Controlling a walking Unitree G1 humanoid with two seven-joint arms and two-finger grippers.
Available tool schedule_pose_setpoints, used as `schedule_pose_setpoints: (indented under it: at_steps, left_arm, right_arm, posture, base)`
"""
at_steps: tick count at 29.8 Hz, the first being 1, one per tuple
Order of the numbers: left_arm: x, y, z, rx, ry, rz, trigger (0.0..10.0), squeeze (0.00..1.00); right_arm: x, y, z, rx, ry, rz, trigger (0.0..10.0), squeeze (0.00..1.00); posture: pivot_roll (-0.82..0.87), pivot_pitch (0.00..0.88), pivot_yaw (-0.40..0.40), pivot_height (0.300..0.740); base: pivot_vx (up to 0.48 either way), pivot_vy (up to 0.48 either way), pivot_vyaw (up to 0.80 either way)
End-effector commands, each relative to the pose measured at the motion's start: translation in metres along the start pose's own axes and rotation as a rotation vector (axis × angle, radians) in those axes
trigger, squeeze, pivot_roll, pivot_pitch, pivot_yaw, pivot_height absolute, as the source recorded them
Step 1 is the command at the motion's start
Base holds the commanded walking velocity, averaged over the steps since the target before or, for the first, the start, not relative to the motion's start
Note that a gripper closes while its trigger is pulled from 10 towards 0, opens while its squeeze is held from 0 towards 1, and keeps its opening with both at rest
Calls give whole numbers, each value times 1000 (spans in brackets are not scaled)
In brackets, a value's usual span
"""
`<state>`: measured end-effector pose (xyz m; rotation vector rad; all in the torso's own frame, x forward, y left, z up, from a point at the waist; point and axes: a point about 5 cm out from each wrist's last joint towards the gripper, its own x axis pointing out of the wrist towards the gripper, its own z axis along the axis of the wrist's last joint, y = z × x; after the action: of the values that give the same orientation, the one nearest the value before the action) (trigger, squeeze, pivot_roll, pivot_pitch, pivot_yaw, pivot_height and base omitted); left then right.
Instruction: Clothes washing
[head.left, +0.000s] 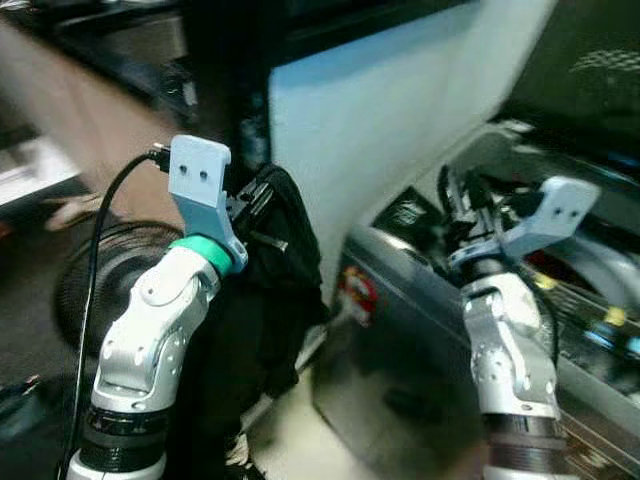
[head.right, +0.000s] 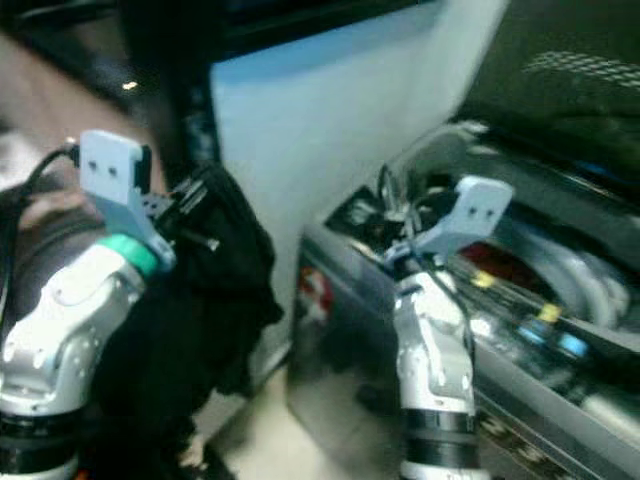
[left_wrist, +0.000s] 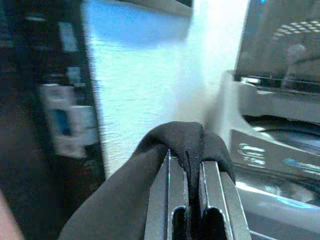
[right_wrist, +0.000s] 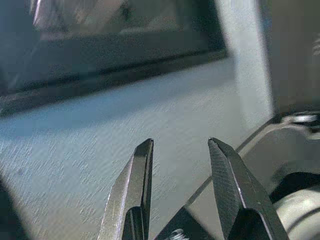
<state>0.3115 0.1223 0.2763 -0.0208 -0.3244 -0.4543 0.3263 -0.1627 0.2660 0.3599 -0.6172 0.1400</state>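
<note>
Left gripper: at your 10 o'clock, its fingers pinched tight on a limp black cloth garment that hangs down from them.
Washer: the grey top-loading washing machine sits at your 2 o'clock, lid up.
Right gripper: at 1 o'clock above the washer's edge, fingers parted, empty.
Advice: lift the garment clear of the rim before you release.

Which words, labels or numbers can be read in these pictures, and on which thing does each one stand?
No text can be read.
Red-and-white sticker on the front of the washing machine: too blurred.
Pale markings on the machine's control panel: too blurred.
Dark label on the machine's top corner: too blurred.
</note>
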Motion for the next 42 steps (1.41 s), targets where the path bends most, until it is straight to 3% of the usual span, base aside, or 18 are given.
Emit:
schedule_pose_setpoints:
  at_steps: [1, 13, 19, 24, 35, 42]
  left_arm:
    - [-1, -1, 3, -3, -14, -10, 10000, 0]
    - [-2, -1, 6, -13, -27, -18, 10000, 0]
    - [-3, -7, 25, -54, -113, -91, 10000, 0]
    - [-6, -14, 46, -93, -223, -186, 10000, 0]
    - [-8, -15, 60, -87, -275, -252, 10000, 0]
    - [-7, -9, 61, -92, -269, -210, 10000, 0]
  right_arm:
    - [1, -3, 4, 28, -9, -21, 10000, 0]
    - [4, 5, 13, 44, -42, 18, 10000, 0]
    - [11, 18, 32, 43, -105, 86, 10000, 0]
    - [12, 31, 38, 6, -113, 179, 10000, 0]
    - [7, 51, 39, -73, -56, 421, 10000, 0]
    - [10, 48, 42, -50, -66, 383, 10000, 0]
  posture:
    - [-27, 68, 40, 740]
    - [-27, 66, 37, 740]
    - [-27, 66, 37, 740]
    - [-24, 64, 36, 740]
    - [-29, 52, 33, 740]
    - [-28, 48, 30, 740]
  base:
    - [0, 0, -800]
    - [0, 0, -800]
    - [0, 0, -800]
    - [0, 0, -800]
    - [0, 0, -800]
    - [0, 0, -800]
